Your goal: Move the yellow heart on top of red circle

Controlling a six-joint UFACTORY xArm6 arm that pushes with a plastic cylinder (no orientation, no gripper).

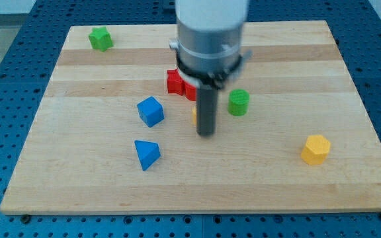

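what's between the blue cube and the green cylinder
In the camera view, my tip stands between the blue cube and the green cylinder, with a sliver of a yellow block at the rod's left edge.

yellow heart (195, 114) mostly hidden, below red block (175, 82)

Green star (100, 38) & cylinder (238, 102), blue cube (151, 111) & triangle (146, 154), yellow hexagon (315, 149), red block (180, 84).

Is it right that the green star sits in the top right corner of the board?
No. The green star sits in the top left corner of the board, not the top right. The camera view shows it there, far from my tip.
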